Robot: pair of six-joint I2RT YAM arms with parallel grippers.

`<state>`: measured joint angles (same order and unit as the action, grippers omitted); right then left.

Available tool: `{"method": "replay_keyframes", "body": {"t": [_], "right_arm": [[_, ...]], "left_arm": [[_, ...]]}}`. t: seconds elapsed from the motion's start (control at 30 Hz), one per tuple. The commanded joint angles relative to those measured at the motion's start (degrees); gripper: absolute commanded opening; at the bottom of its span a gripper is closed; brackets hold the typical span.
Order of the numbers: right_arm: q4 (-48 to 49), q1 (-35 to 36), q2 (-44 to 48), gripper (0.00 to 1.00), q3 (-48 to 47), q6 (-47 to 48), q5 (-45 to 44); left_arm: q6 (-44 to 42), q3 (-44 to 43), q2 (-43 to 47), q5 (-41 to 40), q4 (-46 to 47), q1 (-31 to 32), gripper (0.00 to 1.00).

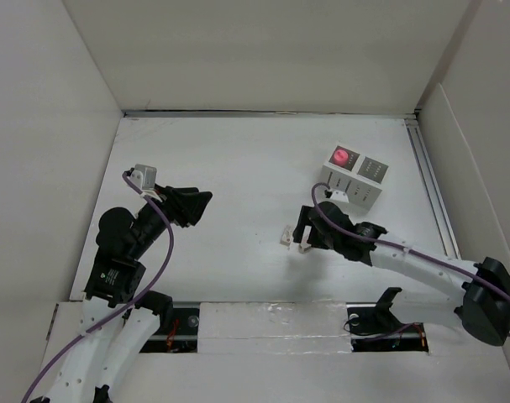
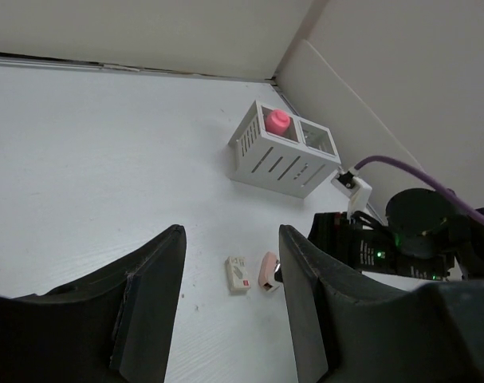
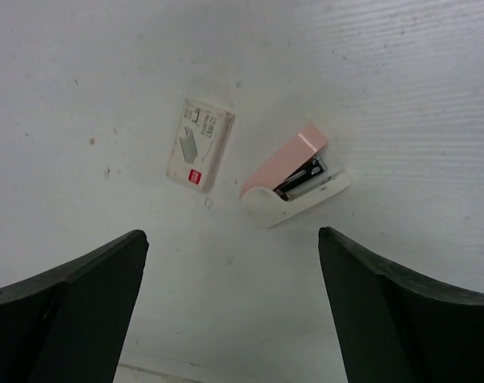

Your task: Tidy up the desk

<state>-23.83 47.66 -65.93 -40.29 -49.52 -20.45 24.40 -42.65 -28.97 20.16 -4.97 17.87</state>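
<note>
Item: my right gripper (image 3: 232, 239), jaws wide apart, over pink stapler (image 3: 293, 179); staple box (image 3: 200, 145) at nine o'clock. Risk: box lies near, so closing may snag both.

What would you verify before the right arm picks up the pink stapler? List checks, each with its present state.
1. Right gripper open: ok, jaws wide apart.
2. Gripper centred on pink stapler: not ok, it aims between stapler and staple box.
3. Stapler apart from staple box: ok, gap visible.
4. Free compartment in white box: ok, one holds a pink item, the other looks empty.
5. Left gripper clear: ok, open, off to the left.
</note>
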Motion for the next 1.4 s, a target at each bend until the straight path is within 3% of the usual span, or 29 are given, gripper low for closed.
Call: {"method": "replay_keyframes", "body": {"t": [0.0,0.07,0.1,0.53,0.67,0.8,0.97,1.1,1.13,1.2,1.23,1.37], "right_arm": [[-0.26,2.09,-1.56,0.93,0.56,-4.27,1.02],[0.72,2.09,-2.53,0.90,1.09,-5.76,0.50],[1.50,2.09,-4.62,0.83,1.09,-7.42,-0.98],[3.79,-2.39,-18.87,0.70,-2.16,-8.84,-3.55],[5.99,-2.92,-21.25,0.59,-2.59,-9.46,-4.07],[4.16,-2.92,-22.22,0.32,-4.52,-9.98,-7.22],[-2.42,-3.00,-14.59,0.29,-7.25,-9.46,-12.68],[-4.55,-10.63,-4.40,0.29,-11.64,-2.81,-13.75],[-3.68,-18.84,-0.81,0.30,-13.65,0.18,-11.92],[-1.40,-22.05,1.32,0.31,-15.07,2.65,-10.50],[-0.08,-28.70,1.68,0.31,-15.77,3.54,-9.53],[2.73,-40.86,-6.19,0.31,-21.74,5.92,-1.28]], "left_arm": [[0.03,-0.24,0.41,0.93,2.69,-0.38,0.46],[0.03,-0.24,0.41,0.93,2.69,-0.38,0.46],[-0.06,-0.32,0.84,1.02,2.60,-0.38,0.46],[-0.41,-0.68,2.25,0.49,2.07,-0.38,0.46],[-0.32,-0.68,2.08,0.75,2.16,-0.38,0.46],[-0.50,-0.68,2.16,0.58,1.99,-0.38,0.46],[-0.32,-0.68,2.17,0.75,2.16,-0.38,0.46],[-0.32,-0.50,1.99,0.93,2.33,-0.38,0.46],[-0.23,-0.41,1.99,0.93,2.42,-0.38,0.46],[-0.23,-0.41,1.99,1.10,2.42,-0.38,0.46],[-0.15,-0.41,1.99,1.19,2.51,-0.38,0.46],[-0.23,-0.32,2.08,1.02,2.42,-0.38,0.46]]}}
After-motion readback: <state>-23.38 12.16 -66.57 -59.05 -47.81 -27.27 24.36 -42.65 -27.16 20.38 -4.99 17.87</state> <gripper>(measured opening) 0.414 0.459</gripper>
